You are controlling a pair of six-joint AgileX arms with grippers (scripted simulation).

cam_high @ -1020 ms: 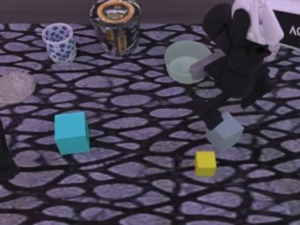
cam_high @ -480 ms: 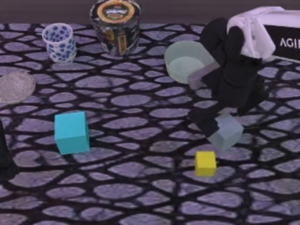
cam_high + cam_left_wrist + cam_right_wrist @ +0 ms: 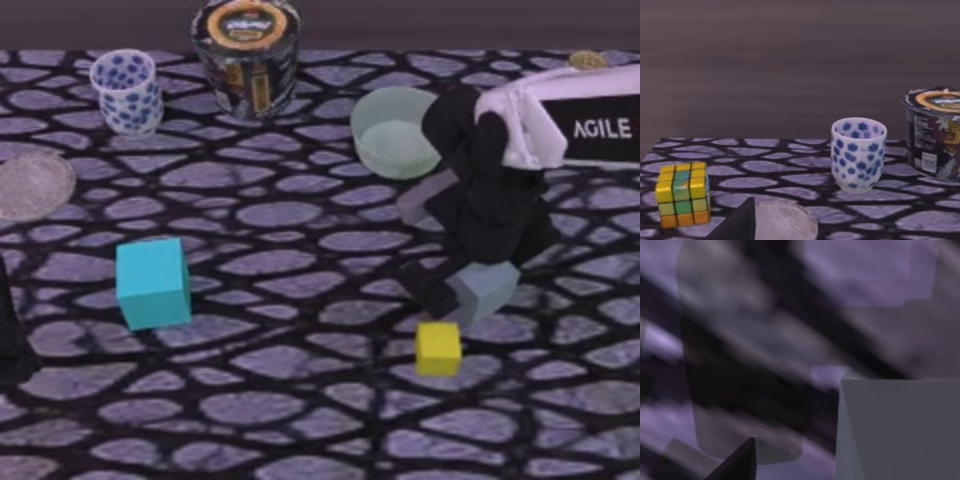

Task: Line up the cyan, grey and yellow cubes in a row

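Reaching: the right gripper (image 3: pixel 462 285) is down at the grey cube (image 3: pixel 487 288), its black body covering part of that cube.
Fingers: I cannot tell whether they are spread or pinching the cube; the right wrist view shows only one grey face (image 3: pixel 900 430) close up.
Yellow cube (image 3: pixel 438 347): on the table just in front of the grey cube, apart from it.
Cyan cube (image 3: pixel 152 283): well to the left of the grey cube.
Left arm: parked at the table's left edge.
Step, as I judge it: dealing with the grey cube.
Next: a firm hold, then carrying it into line with the others.
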